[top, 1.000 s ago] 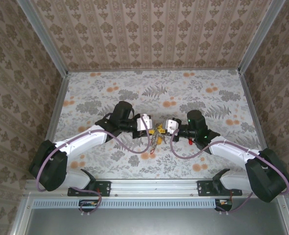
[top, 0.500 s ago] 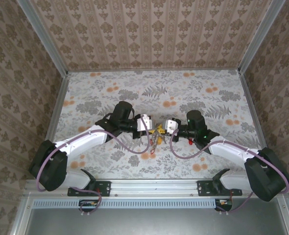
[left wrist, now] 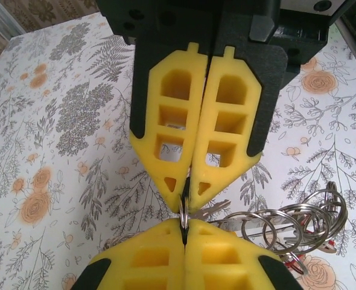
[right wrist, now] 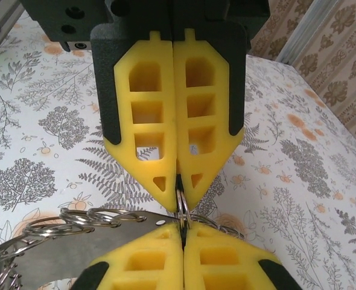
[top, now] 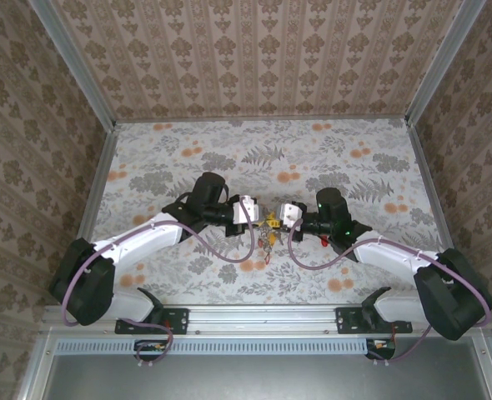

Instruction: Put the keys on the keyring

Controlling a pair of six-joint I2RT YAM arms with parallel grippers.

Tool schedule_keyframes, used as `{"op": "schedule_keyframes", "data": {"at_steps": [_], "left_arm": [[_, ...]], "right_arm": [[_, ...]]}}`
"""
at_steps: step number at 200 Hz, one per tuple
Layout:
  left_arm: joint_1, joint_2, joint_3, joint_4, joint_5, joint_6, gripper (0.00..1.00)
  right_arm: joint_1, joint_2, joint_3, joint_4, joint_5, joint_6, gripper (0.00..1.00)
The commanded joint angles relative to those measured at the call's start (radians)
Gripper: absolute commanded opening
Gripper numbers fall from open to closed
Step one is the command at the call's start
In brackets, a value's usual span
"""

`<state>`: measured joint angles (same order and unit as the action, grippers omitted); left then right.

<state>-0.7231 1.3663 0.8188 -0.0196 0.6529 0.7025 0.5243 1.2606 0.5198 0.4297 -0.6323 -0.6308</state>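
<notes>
Left tool (left wrist: 187, 193) and right tool (right wrist: 179, 190) meet tip to tip, both clamped on 1 ring (left wrist: 183, 212). The keys (top: 267, 243) bunch beside them, mid-counter (top: 188, 150).

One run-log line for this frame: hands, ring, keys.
left hand: shut on ring | right hand: shut on same ring, tip to tip with left | key bunch: beside the pinch point

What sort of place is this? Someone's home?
Probably a test booth, not a home: wallpapered panels in metal framing enclose a floral table, with a left arm and right arm bolted at its edge.
</notes>
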Motion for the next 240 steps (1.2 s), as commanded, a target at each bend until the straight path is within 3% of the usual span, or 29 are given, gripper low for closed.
{"op": "schedule_keyframes", "data": {"at_steps": [1, 49, 69, 95, 113, 127, 149, 162, 199, 240], "left_arm": [[0.007, -0.016, 0.028, -0.060, -0.033, 0.057, 0.00], [0.018, -0.064, 0.051, -0.150, -0.048, 0.157, 0.00], [0.027, -0.083, 0.062, -0.186, -0.045, 0.186, 0.00], [0.041, -0.103, 0.079, -0.250, -0.029, 0.226, 0.00], [0.051, -0.108, 0.086, -0.280, -0.016, 0.246, 0.00], [0.062, -0.103, 0.100, -0.311, 0.023, 0.254, 0.00], [0.078, -0.091, 0.118, -0.358, 0.072, 0.260, 0.00], [0.085, -0.087, 0.116, -0.361, 0.095, 0.264, 0.00], [0.094, -0.081, 0.105, -0.332, 0.153, 0.259, 0.00], [0.094, -0.072, 0.102, -0.328, 0.186, 0.252, 0.00]], "right_arm": [[0.005, -0.033, 0.011, 0.007, -0.001, 0.004, 0.21], [-0.003, -0.168, -0.058, 0.021, 0.263, 0.191, 0.34], [-0.009, -0.199, -0.037, -0.050, 0.408, 0.326, 0.39], [-0.022, -0.217, 0.076, -0.313, 0.776, 0.779, 0.52], [-0.064, -0.210, 0.141, -0.548, 0.826, 1.025, 0.49], [-0.095, -0.184, 0.198, -0.782, 0.872, 1.191, 0.41], [-0.184, -0.114, 0.217, -0.951, 0.734, 1.261, 0.34], [-0.252, -0.080, 0.198, -0.988, 0.649, 1.293, 0.35], [-0.420, -0.001, 0.106, -0.871, 0.389, 1.288, 0.22], [-0.453, 0.066, 0.098, -0.805, 0.300, 1.227, 0.30]]}}
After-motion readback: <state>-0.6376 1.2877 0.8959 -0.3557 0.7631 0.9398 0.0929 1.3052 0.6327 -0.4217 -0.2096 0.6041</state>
